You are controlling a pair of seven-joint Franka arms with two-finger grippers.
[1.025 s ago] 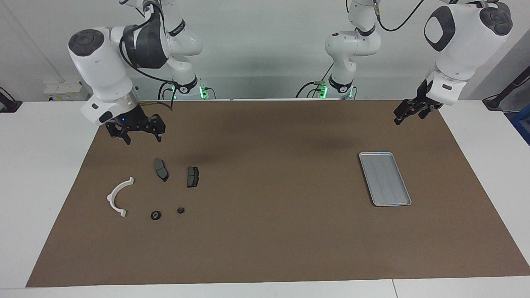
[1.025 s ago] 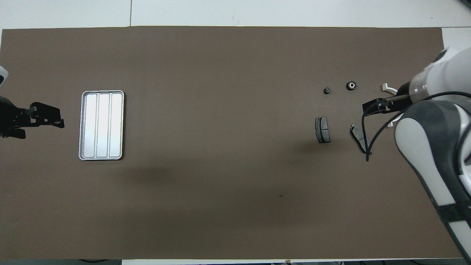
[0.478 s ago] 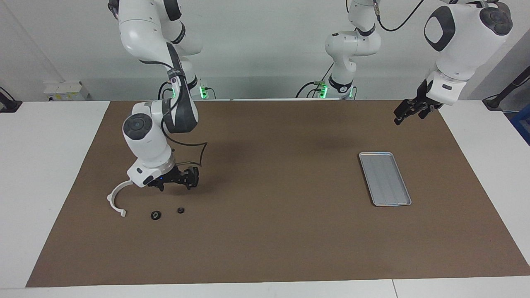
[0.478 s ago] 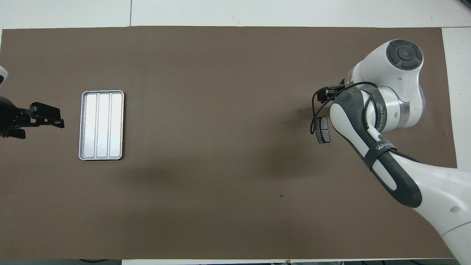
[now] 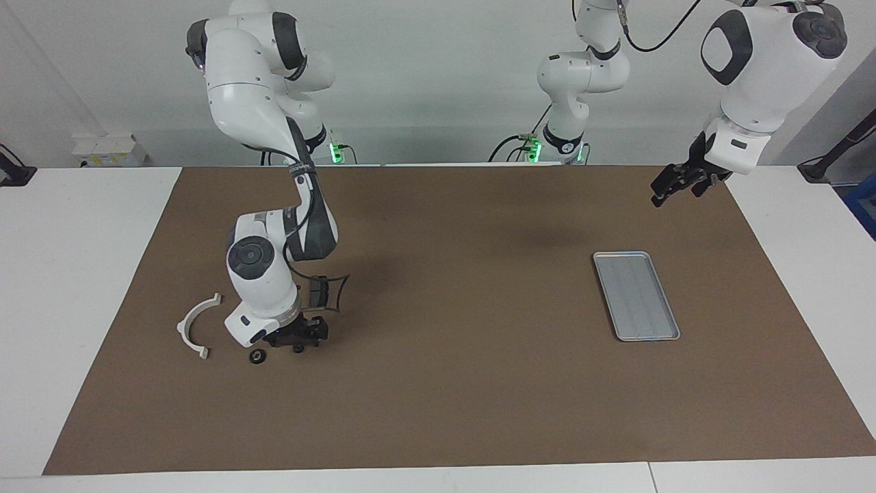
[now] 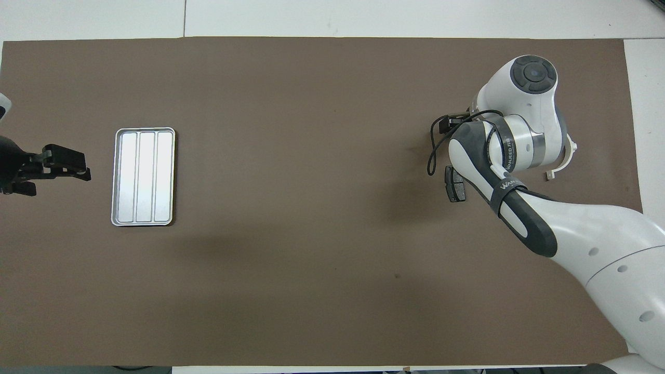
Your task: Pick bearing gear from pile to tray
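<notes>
The brown-covered table (image 5: 479, 411) carries the work, with the pile toward the right arm's end and the flat rectangular silver-grey metal tray (image 5: 636, 296) well apart from it toward the left arm's end. The right gripper (image 5: 297, 339) is down low over the pile, its fingers spread and apparently straddling a tiny black round piece (image 5: 298, 348). The step in hand is judged to be the grasp of the bearing gear. The overhead view is no help here, as the arm covers the piece. The white half-ring plastic bracket (image 5: 197, 326) lies beside the gripper, apart from it, toward the right arm's end. One dark grey brake pad (image 5: 317, 293) shows just nearer to the robots, partly hidden by the arm. A second black round piece with a pale centre (image 5: 257, 356) sits just beside the gripper, between it and the bracket. To do this step well, the fingers should centre on the chosen piece and settle to the table surface before closing. So small and low a part is likely to squirt out or tip if caught off-centre. The closing stroke should stay clear of the neighbouring round piece, and the lift should be straight up before any travel. Which of the two round pieces is the bearing gear cannot be settled from these views. The left gripper (image 5: 674, 185) waits in the air, off the outer side of the tray, its fingers parted and holding nothing. The tray lies flat, its ridged floor bare, with no part in it.
</notes>
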